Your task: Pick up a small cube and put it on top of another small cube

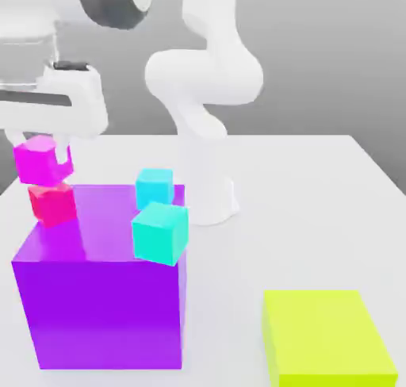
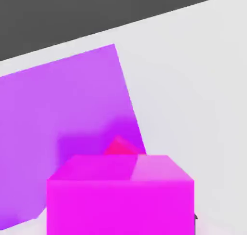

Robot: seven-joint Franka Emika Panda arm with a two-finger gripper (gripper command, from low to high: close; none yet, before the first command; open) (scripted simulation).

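White bench (image 1: pixel 317 219), grey backdrop. You've got the magenta cube (image 1: pixel 38 159) held just above the red-pink cube (image 1: pixel 53 204), at the purple block's (image 1: pixel 103 298) 10 o'clock corner. Tool (image 1: pixel 40 149) straddles it; the grip is still on. Left: lower it onto the red-pink cube, let go, retract.

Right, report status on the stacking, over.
Pincer around the magenta cube, grip still on. Magenta cube sits just above the pink-red cube on the big purple block. Two cyan cubes nearby, not in the way.
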